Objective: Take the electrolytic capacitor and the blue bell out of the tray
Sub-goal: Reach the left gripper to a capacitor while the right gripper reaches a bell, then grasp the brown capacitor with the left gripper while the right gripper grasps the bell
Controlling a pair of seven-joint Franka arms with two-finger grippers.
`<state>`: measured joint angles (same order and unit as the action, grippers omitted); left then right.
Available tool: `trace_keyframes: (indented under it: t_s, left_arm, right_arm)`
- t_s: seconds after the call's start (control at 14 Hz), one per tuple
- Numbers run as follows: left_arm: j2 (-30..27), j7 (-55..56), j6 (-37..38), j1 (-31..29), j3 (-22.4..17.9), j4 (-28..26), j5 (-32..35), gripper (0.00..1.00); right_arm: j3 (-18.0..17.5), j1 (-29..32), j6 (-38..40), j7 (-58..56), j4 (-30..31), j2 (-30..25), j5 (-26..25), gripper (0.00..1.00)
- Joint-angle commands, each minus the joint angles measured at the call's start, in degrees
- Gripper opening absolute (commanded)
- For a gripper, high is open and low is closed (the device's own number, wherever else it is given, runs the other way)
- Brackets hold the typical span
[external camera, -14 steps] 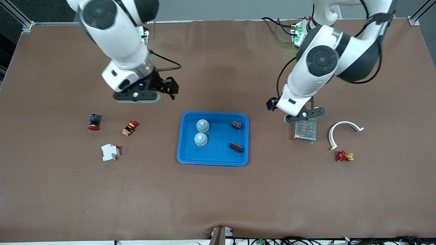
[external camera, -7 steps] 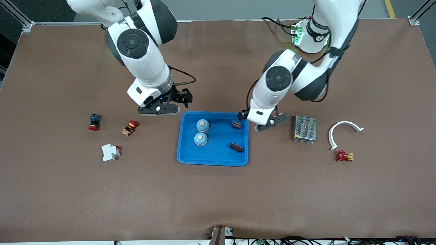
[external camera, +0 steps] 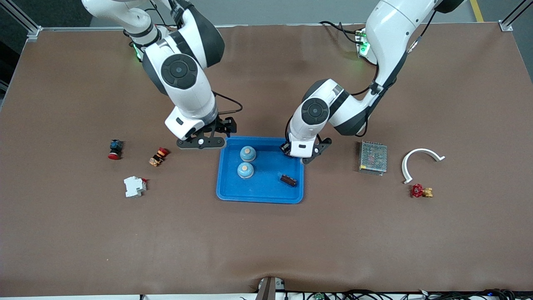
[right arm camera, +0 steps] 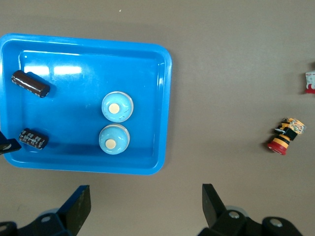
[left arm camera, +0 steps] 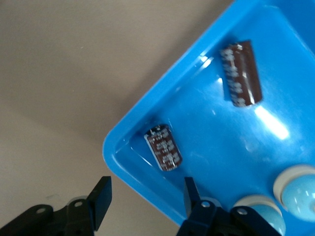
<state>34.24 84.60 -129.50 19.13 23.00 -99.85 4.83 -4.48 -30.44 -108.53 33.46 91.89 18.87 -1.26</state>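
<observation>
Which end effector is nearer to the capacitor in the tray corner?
Left. The left end effector is right above that capacitor, at the tray corner. The right end effector hangs over the table beside the tray.

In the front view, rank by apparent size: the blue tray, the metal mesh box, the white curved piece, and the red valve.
1. blue tray, clearly largest.
2. and 3. metal mesh box and white curved piece: similar extent, so no order between them; the box is solid, the curve thin.
4. red valve, smallest.
</observation>
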Motion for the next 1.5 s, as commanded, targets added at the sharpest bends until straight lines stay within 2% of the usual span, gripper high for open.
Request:
trace_keyframes:
  t_s: [0.0, 0.21, 0.43, 0.71, 0.93, 1.07, 1.21, 1.42]
  left_arm:
    - [1.62, 6.7, -0.23, 0.91, -0.41, 1.23, 2.63, 0.64]
    - [3.55, 10.57, -1.1, 1.0, -0.41, 2.63, 3.08, 0.64]
    - [5.57, 12.07, -3.04, 1.17, -0.41, 4.48, 3.08, 0.64]
    - [7.25, 12.6, -3.39, 2.76, -1.55, 5.36, 3.17, 0.6]
    - [8.21, 12.6, -3.57, 2.84, -1.73, 5.45, 3.52, 0.58]
    - [8.48, 12.6, -3.57, 2.76, -1.82, 5.37, 4.83, 0.54]
    - [9.09, 12.69, -3.57, 2.76, -1.82, 5.36, 4.92, 0.53]
    - [10.41, 13.3, -3.57, 2.67, -2.17, 7.12, 4.57, 0.37]
  right_arm:
    - [0.44, -1.02, -0.63, 1.34, -1.19, 0.9, -0.59, 1.0]
    - [0.44, -1.02, -4.83, 1.78, -1.19, 3.0, 2.74, 1.0]
    - [0.44, -1.81, -12.03, 8.27, -1.19, 6.43, 2.75, 1.0]
    - [0.7, -1.99, -18.12, 11.89, -1.45, 11.52, 1.52, 1.0]
    - [0.79, -1.2, -21.35, 9.0, -1.81, 15.83, -2.78, 1.0]
    - [0.79, -0.24, -26.62, 8.73, -1.72, 18.47, -2.17, 1.0]
    - [0.79, 0.12, -28.4, 8.81, -1.81, 21.02, -2.52, 1.0]
    - [0.79, -0.05, -28.4, 8.64, -1.89, 22.26, -2.7, 1.0]
